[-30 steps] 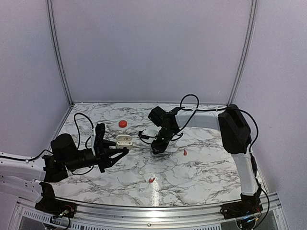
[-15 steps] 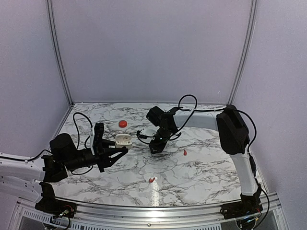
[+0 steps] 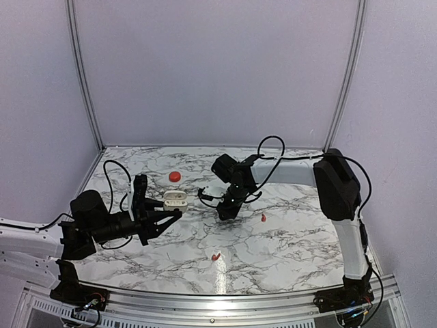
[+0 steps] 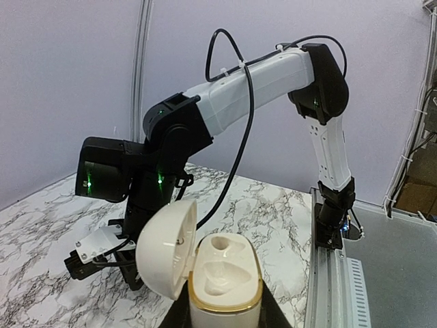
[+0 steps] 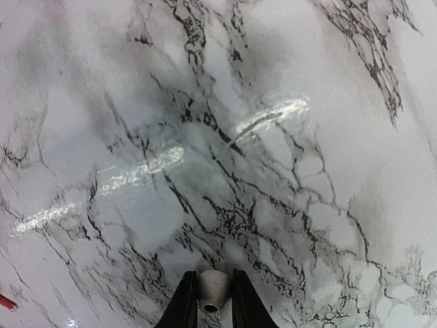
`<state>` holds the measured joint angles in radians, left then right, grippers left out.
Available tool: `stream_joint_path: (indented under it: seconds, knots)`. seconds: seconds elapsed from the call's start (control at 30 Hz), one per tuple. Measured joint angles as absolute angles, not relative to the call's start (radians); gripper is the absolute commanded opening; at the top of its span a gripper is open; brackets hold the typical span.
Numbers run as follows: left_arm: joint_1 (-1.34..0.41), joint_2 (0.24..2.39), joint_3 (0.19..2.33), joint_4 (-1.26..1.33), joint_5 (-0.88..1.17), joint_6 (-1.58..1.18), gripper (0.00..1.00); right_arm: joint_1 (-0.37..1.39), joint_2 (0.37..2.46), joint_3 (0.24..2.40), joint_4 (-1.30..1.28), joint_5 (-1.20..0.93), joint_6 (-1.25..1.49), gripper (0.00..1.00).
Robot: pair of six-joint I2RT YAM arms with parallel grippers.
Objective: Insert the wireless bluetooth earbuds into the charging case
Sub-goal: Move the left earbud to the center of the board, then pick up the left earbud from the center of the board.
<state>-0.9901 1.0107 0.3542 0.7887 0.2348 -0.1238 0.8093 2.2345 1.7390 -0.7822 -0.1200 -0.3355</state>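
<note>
the left gripper (image 3: 169, 207) is over the left half of the marble tabletop (image 3: 293, 239), roughly midway between the near and far edges. it is pinched on the charging case (image 3: 176, 199), holding it up off the surface. in the left wrist view the charging case (image 4: 222, 280) is a cream-white shell gripped by its lower part, with a dark finger at each side of its base. its hinged lid (image 4: 164, 249) is swung open to the left, and moulded recesses show in the top of the body. whether anything sits in them cannot be told.

the right gripper (image 3: 224, 214) points down over the middle of the tabletop, near the case and to its right, apart from it. in the right wrist view the right gripper (image 5: 214, 304) has its two fingers (image 5: 184, 307) drawn close together on an earbud (image 5: 213, 288), a small pale rounded piece with a dark opening at its lower end, down at the marble.

a small red round cap (image 3: 175, 176) lies toward the far edge, left of centre. one tiny red piece (image 3: 263, 218) lies on the marble just right of the right gripper. another red piece (image 3: 216, 257) lies near the middle of the near edge. what these red pieces are is too small to tell.
</note>
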Motion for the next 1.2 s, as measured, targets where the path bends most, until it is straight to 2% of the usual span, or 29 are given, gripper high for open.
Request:
stream_joint_path:
  seconds: [0.3, 0.47, 0.57, 0.63, 0.73, 1.2]
  knots:
    - [-0.99, 1.0, 0.354, 0.789, 0.235, -0.128, 0.0, 0.82, 2.022, 1.427, -0.787, -0.116, -0.248, 0.14]
    - [-0.99, 1.007, 0.354, 0.789, 0.239, -0.13, 0.0, 0.888, 1.925, 1.298, -0.827, -0.101, -0.183, 0.15]
    - [-0.99, 1.017, 0.354, 0.789, 0.246, -0.131, 0.0, 0.939, 1.917, 1.29, -0.846, -0.094, -0.151, 0.16]
    - [-0.99, 1.021, 0.354, 0.789, 0.253, -0.131, 0.0, 0.97, 1.917, 1.29, -0.857, -0.084, -0.133, 0.22]
    - [-0.99, 1.023, 0.354, 0.789, 0.254, -0.131, 0.0, 1.005, 1.922, 1.292, -0.879, -0.071, -0.116, 0.26]
    - [-0.99, 1.02, 0.354, 0.789, 0.254, -0.132, 0.0, 1.052, 1.999, 1.401, -0.999, 0.009, -0.104, 0.26]
